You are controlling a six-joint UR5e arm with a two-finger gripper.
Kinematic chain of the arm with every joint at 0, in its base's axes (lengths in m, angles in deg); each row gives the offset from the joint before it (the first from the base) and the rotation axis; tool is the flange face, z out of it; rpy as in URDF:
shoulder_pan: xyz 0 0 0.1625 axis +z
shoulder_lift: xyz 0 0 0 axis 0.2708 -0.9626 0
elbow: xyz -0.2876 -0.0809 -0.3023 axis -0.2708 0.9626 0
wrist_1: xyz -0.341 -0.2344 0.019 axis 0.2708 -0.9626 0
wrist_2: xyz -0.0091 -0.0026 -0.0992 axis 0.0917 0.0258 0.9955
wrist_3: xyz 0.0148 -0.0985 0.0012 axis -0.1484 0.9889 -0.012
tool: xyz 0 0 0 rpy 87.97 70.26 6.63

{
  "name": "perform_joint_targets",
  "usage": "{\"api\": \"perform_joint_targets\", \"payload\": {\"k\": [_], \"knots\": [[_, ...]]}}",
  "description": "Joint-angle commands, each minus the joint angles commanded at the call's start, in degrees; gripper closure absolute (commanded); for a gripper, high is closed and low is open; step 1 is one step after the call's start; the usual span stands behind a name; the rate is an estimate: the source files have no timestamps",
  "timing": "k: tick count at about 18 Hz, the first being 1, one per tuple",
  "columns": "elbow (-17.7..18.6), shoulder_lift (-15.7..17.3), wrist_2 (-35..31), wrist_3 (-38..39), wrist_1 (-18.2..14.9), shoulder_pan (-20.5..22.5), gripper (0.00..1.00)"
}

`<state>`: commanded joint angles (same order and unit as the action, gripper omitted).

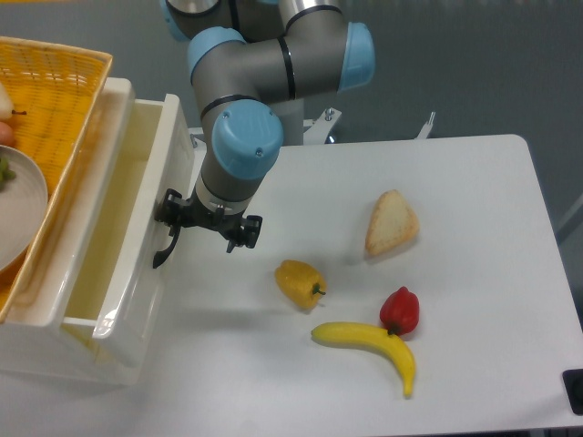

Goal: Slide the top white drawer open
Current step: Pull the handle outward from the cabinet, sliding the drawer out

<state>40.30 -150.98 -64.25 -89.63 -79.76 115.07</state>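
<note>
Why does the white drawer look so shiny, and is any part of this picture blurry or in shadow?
In the camera view, the top white drawer is glossy, so room light glares along its rims. The picture is sharp overall; the gripper at the black handle shows little blur. Lighting is soft: the yellow pepper and banana cast only faint shadows on the table.

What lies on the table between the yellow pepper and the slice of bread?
Nothing: in the camera view, the stretch of white table between the yellow pepper and the slice of bread is bare.
</note>
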Motion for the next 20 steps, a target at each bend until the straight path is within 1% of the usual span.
{"api": "perform_joint_targets", "payload": {"k": [6, 11, 15, 20], "knots": [[-0.2, -1.0, -0.8, -2.6, -0.3, 3.2, 0.0], [-0.5, -1.0, -0.9, -2.7, -0.2, 3.3, 0.0], [-2.1, -1.7, -0.9, -3.1, -0.3, 4.2, 0.0], [-2.1, -1.7, -0.9, -4.1, -0.3, 4.6, 0.0]]}}
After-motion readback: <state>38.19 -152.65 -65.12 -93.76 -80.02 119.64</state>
